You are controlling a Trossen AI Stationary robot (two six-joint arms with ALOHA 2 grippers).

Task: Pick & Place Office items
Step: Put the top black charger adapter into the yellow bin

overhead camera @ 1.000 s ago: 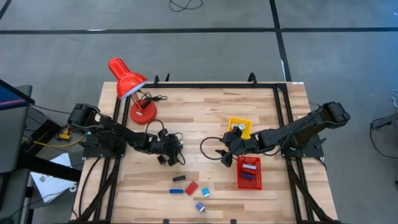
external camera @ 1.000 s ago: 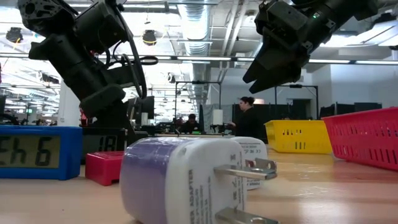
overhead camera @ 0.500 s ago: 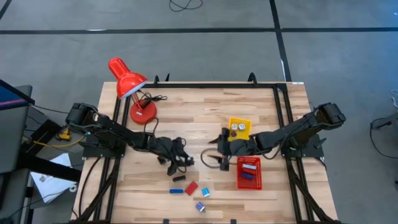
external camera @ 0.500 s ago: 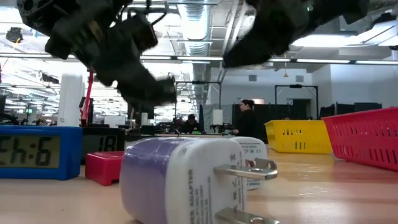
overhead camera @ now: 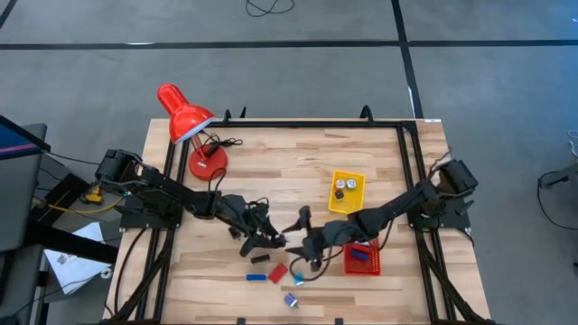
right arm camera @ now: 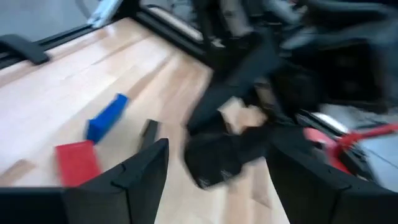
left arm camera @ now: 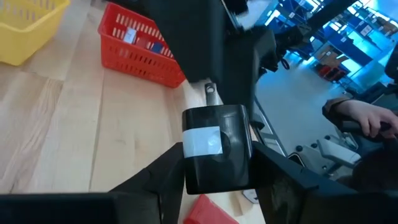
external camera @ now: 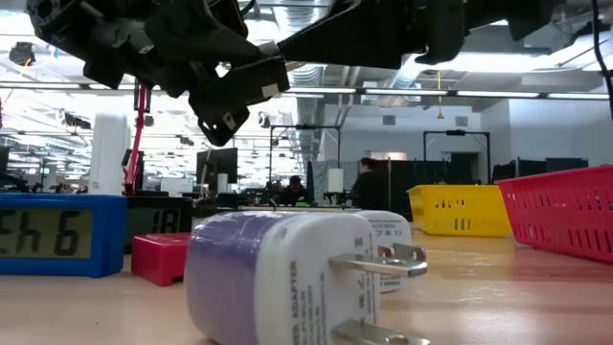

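Left pincer (overhead camera: 271, 239) is holding a black box (left arm camera: 214, 144). In the left wrist view the box sits squarely between both fingers (left arm camera: 163, 180), and that's the only view where its white label shows clearly. The low view adds that the box is up off the counter (overhead camera: 298, 158), not resting on it. From above, that pincer hangs over the middle of the counter, a bit toward the edge away from the lamp (overhead camera: 188, 122). The right pincer (overhead camera: 307, 246) is just beside it, almost nose to nose, with its fingers (right arm camera: 144, 174) spread wide and nothing between them. The right wrist view looks straight at the box and the left pincer, though it's smeary. The rest of the loose stuff lies below and past them, toward the edge away from the lamp: a small black piece (overhead camera: 259, 259), a blue bar (overhead camera: 256, 277), a red block (overhead camera: 278, 272), a light-blue bit (overhead camera: 298, 280) and a plug (overhead camera: 290, 300) nearest the edge. The high view shows the yellow tray (overhead camera: 347, 179) with two round bits in it, and the red basket (overhead camera: 361, 267) with blue and red pieces inside, both on the right arm's side. The low view shows the blue bar has a display face and the plug has a purple band and metal prongs, which the high view doesn't show.
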